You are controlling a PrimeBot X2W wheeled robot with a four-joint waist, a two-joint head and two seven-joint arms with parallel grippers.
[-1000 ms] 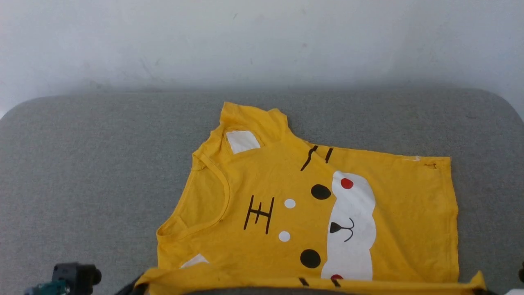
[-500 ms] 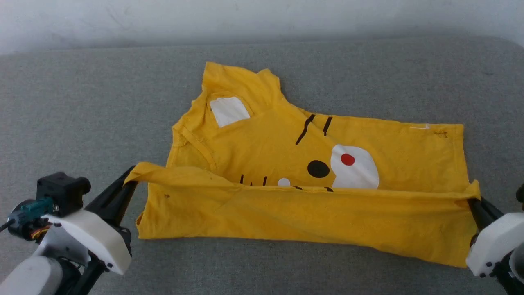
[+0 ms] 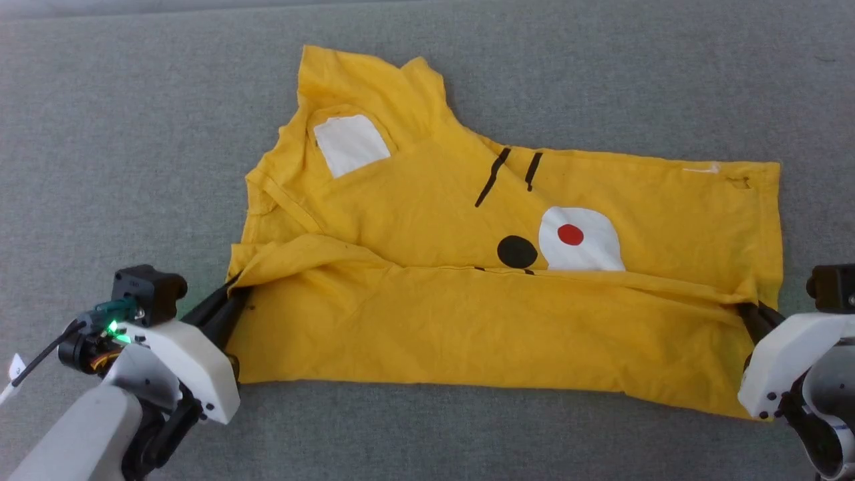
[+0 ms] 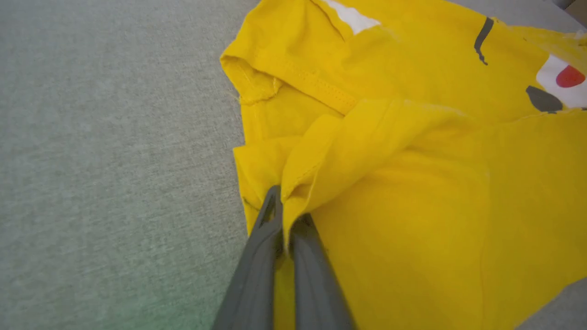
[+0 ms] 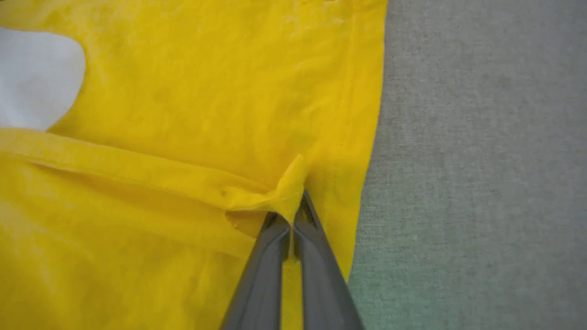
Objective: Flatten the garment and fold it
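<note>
**Head view.** The garment [image 3: 507,334] lies spread across the middle of the grey fabric surface [image 3: 133,133]. Its near half is turned up over the printed side, so a broad plain yellow panel faces up. The turned edge runs straight across from the left gripper [image 3: 234,300] to the right gripper [image 3: 748,310]. Beyond that edge the print shows a white patch [image 3: 351,143] near the collar, 2 black lines [image 3: 507,175], a black dot [image 3: 517,251] and a red dot [image 3: 570,234] on a second white patch. Each gripper meets 1 end of the turned edge, the left at the garment's left side and the right at its right side. From here the cloth covers the fingertips, so the grip itself is unclear.

**Left wrist view.** This view shows the grip plainly. The 2 dark fingers of the left gripper [image 4: 288,206] are pressed together, pinching a corner of the garment [image 4: 412,183] between them. The cloth rises from the tips in a loose fold. The stitched collar seam lies just beyond it, and the black dot and red dot sit at the far right. Bare grey surface [image 4: 114,137] lies to the left of the fingers.

**Right wrist view.** The fingers of the right gripper [image 5: 291,215] are also closed tight, nipping a small peak of the hem. From there the hem band of the garment [image 5: 206,91] runs off to the left. The garment's side edge lies just beside the fingers, with grey surface [image 5: 481,137] past it.
</note>
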